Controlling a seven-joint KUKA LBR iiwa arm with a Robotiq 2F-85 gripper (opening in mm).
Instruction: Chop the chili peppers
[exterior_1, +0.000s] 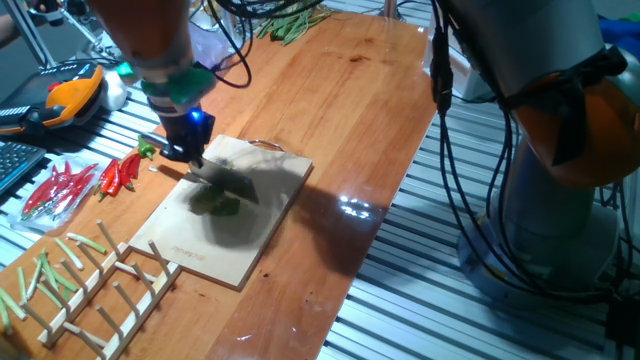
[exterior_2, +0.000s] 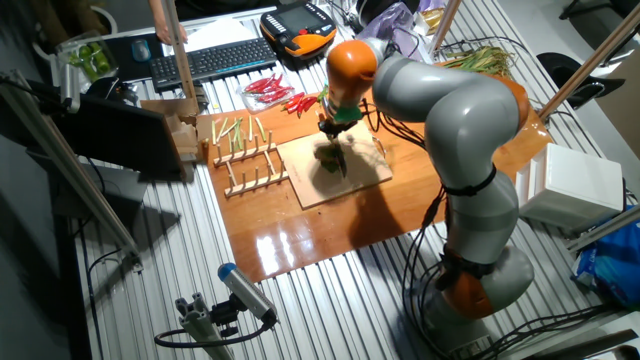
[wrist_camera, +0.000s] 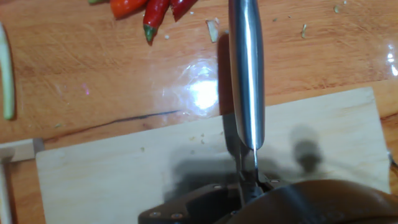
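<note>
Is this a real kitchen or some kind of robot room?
Probably a robot lab, not a kitchen. The wooden table sits on a metal frame with a keyboard nearby, and a big robot arm holds a knife over the cutting board.

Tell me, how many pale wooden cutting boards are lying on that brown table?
1. The single pale wooden cutting board lies flat near the middle of the brown wooden table, beside the wooden peg rack, under the gripper. None appears hidden.
</note>
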